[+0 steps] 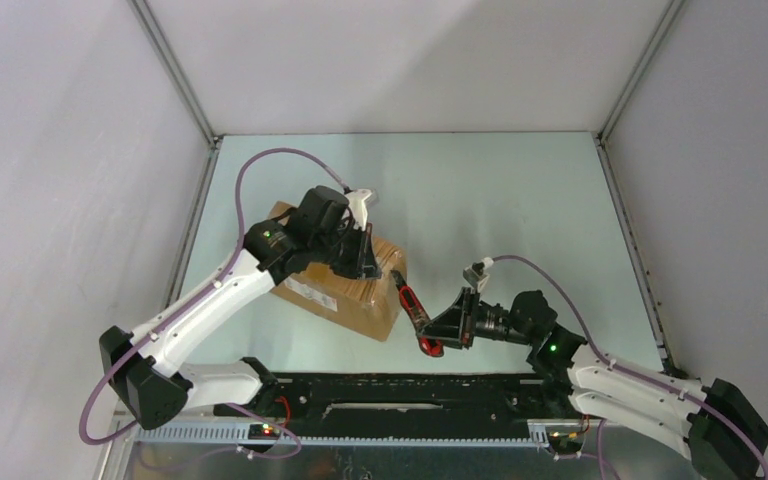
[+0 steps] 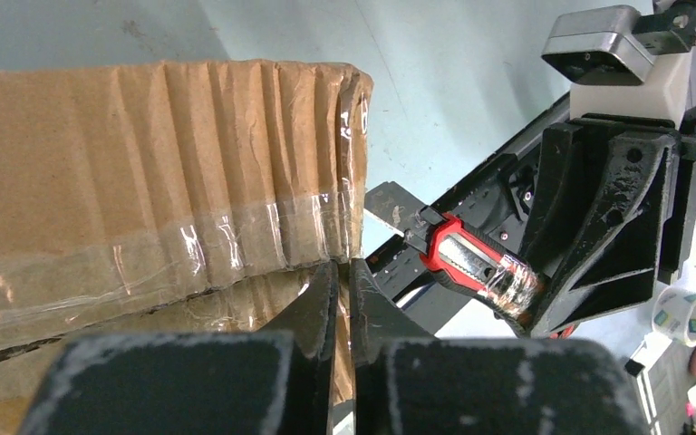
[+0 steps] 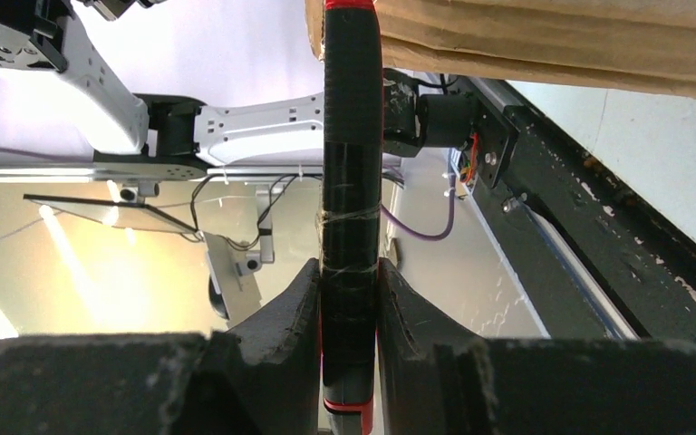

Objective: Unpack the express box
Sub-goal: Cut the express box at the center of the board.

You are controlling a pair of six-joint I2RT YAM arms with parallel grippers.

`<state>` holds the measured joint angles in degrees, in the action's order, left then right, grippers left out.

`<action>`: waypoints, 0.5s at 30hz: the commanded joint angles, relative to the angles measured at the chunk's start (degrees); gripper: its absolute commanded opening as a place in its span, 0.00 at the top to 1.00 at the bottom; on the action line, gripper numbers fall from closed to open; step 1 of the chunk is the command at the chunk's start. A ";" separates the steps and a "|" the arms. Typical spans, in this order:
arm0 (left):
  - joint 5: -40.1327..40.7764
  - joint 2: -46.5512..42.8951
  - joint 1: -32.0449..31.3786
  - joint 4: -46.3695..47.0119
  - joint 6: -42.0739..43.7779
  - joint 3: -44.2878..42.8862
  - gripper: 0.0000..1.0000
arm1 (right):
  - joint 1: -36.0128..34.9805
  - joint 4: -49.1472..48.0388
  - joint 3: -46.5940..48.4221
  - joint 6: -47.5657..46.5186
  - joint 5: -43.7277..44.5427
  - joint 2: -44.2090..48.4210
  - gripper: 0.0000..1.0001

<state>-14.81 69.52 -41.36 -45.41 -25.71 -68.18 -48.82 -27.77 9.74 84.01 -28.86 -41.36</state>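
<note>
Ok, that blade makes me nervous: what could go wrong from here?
The utility knife in the right gripper has its blade out beside the express box corner, close to the shut left gripper; a slip could strike it. The box looks braced, not clamped, so it may slide under the cut. Cutting deep along the tape seam could damage whatever is inside.

White walls (image 1: 60,150), metal corner posts (image 1: 175,70), pale green tabletop (image 1: 520,200), even light.

Brown corrugated express box (image 1: 360,300), red-and-black utility knife (image 1: 415,318), pale green table (image 1: 500,200)
</note>
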 commanded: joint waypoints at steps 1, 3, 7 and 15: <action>-6.86 0.19 -0.83 -1.56 2.40 2.22 1.00 | -0.33 -7.39 3.04 1.08 -0.71 -3.30 1.00; -7.90 0.65 -1.41 -1.36 3.02 2.13 1.00 | -0.51 -8.57 3.64 1.07 -0.46 -4.88 1.00; -8.90 1.60 -2.50 -1.84 4.11 1.63 1.00 | -1.00 -9.91 4.23 0.79 0.71 -7.44 1.00; -9.69 1.19 -2.76 -1.58 4.68 3.18 1.00 | -1.03 -6.43 3.83 -0.80 5.50 -7.89 1.00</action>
<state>-17.21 70.28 -41.95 -43.27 -22.09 -67.81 -50.68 -34.70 11.09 84.16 -31.16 -50.17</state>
